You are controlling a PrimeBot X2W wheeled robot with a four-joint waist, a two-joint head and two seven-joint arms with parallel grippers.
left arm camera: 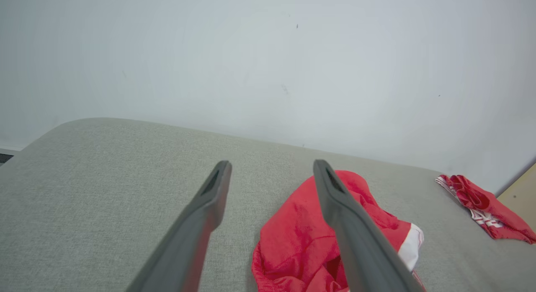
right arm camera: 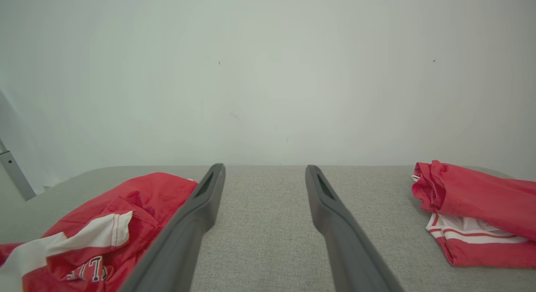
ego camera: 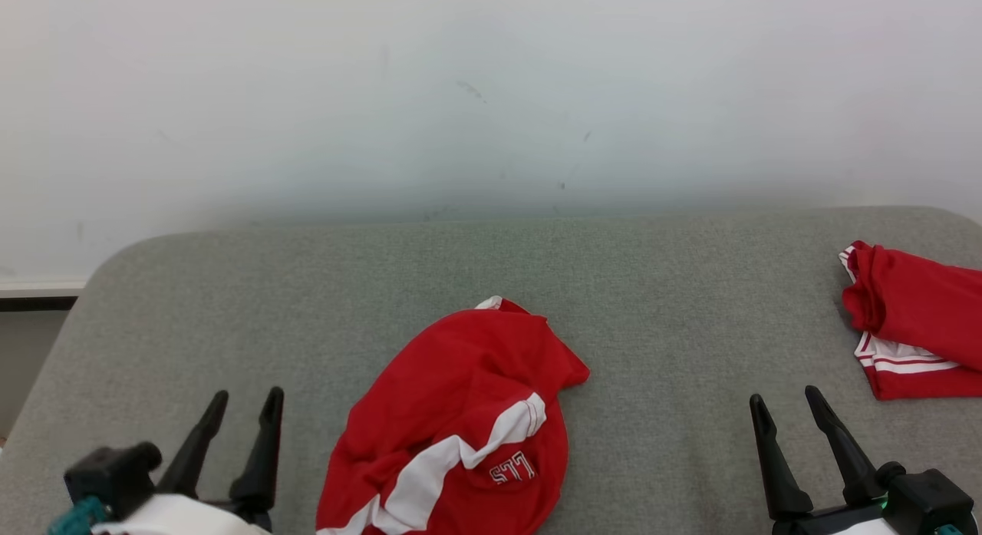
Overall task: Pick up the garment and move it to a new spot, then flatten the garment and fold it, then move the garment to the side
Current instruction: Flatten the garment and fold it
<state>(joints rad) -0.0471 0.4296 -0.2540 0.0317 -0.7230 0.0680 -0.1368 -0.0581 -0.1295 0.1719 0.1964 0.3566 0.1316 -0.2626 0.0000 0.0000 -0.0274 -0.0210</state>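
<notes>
Facing a pale, lightly scuffed wall [ego camera: 491,82] across the whole back. Looking down on a grey fabric-covered counter [ego camera: 675,312] with rounded far corners, running up to that wall.

Finding the red garment [ego camera: 453,420] [left arm camera: 301,237] [right arm camera: 138,200] lying crumpled in a heap at the near middle of the counter, between the two grippers and touching neither. Showing a broad white band with thin red piping, and white-edged lettering near its front edge, upside down from the head view.

Noting a second red garment [ego camera: 913,320] [left arm camera: 481,200] [right arm camera: 473,200] bunched at the far right edge of the counter, well apart from the first, with red-and-white striped trim peeking out beneath its rolled top.

Holding the left gripper [ego camera: 248,397] [left arm camera: 272,164] at the near left, beside the crumpled heap, dark fingers spread wide with nothing between them, pointing toward the wall.

Holding the right gripper [ego camera: 784,397] [right arm camera: 264,167] at the near right, between the two garments, fingers likewise spread wide and pinching nothing, with bare counter showing through the gap.
</notes>
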